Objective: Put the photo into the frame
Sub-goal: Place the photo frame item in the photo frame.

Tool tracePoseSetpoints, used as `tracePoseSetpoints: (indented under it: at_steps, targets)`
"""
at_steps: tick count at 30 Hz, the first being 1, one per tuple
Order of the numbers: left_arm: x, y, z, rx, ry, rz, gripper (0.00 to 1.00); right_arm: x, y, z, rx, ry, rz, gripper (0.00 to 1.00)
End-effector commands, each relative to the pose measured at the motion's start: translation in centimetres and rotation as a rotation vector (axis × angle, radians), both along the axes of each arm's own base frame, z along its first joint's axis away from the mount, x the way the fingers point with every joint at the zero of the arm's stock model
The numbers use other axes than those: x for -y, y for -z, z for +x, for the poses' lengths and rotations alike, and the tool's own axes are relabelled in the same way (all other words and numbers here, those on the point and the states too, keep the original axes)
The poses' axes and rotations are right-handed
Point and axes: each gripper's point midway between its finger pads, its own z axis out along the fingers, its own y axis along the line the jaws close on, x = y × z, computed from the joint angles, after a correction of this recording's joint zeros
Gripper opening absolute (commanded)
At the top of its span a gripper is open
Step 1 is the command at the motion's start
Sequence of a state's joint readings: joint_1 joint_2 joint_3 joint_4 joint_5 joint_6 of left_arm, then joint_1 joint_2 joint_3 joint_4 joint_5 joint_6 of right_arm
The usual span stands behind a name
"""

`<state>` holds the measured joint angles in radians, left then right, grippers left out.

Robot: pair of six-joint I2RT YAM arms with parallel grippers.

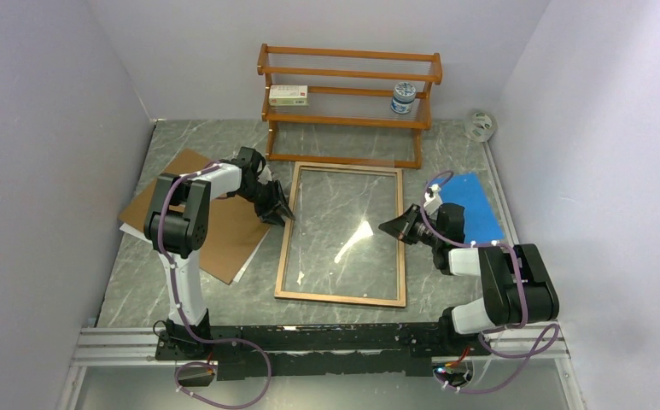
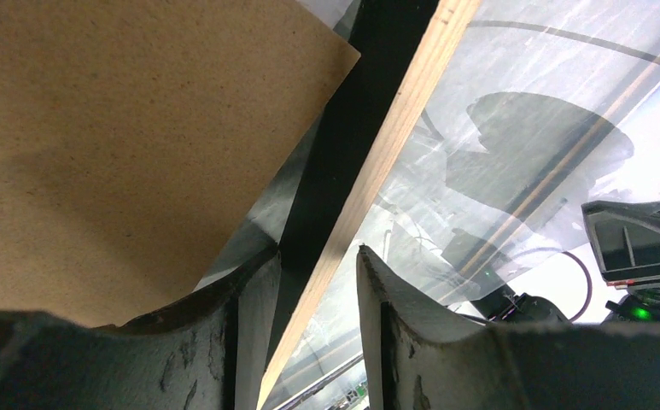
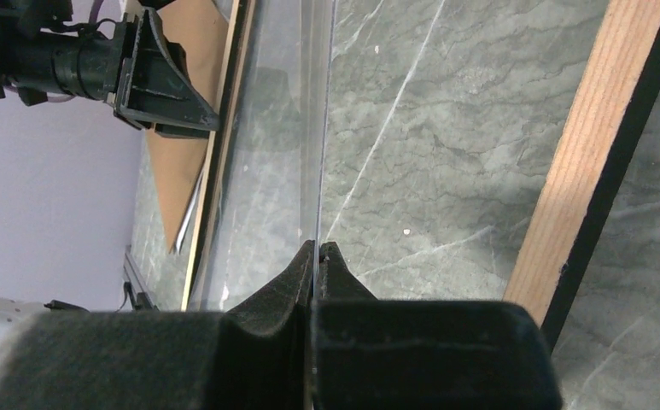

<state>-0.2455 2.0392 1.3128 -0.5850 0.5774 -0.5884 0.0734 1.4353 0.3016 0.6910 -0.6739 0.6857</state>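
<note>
The photo (image 1: 241,274) is mostly hidden: only a thin white edge peeks out from under the brown board (image 1: 228,243), at 9 o'clock from the frame (image 1: 283,256). The frame lies in the middle of the table, wood side up, with its glass (image 1: 343,205) tilted over it, the right edge raised (the stone table shows through).

The left claw (image 1: 282,213) is half spread with the frame's 9 o'clock rail between its fingers. I cannot tell if it squeezes the rail or just sits around it. The right claw (image 1: 392,227) is pressed together at the 3 o'clock rail, its tips right at a thin clear edge of the glass. The raised edge is between them. A blue sheet (image 1: 476,201) lies at 2 o'clock and a rack (image 1: 347,120) at 12 o'clock.

I think the frame is being made ready, and the photo is not in yet. To do this well, hold the rail gently and move both claws slowly together, so the glass does not slip or crack
</note>
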Motion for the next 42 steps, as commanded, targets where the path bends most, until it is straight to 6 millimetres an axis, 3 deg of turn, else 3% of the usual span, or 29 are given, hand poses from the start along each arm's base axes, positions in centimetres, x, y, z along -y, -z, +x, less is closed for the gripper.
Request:
tracePoseSetpoints:
  at_steps: [1, 5, 12, 24, 37, 42]
  targets:
    - [-1.6, 5.2, -2.2, -0.058, 0.026, 0.154, 0.46, -0.4, -2.0, 0.8, 0.09, -0.007, 0.019, 0.0]
    - [-1.7, 5.2, -2.2, -0.061, 0.025, 0.156, 0.46, 0.2, -0.9, 1.3, 0.034, 0.043, -0.004, 0.0]
    - [-1.7, 5.3, -2.3, -0.063, 0.027, 0.157, 0.46, 0.4, -0.3, 1.4, -0.003, 0.045, -0.029, 0.13]
    - [-1.8, 5.7, -2.3, -0.07, 0.029, 0.165, 0.45, 0.4, -1.4, 2.1, 0.085, 0.031, -0.052, 0.02]
    - [-1.9, 6.2, -2.4, -0.082, 0.027, 0.176, 0.44, 0.2, -1.9, 2.0, 0.134, 0.017, -0.047, 0.0]
    - [-1.9, 6.2, -2.4, -0.083, 0.028, 0.178, 0.44, 0.1, -1.3, 2.2, 0.091, 0.022, -0.041, 0.22]
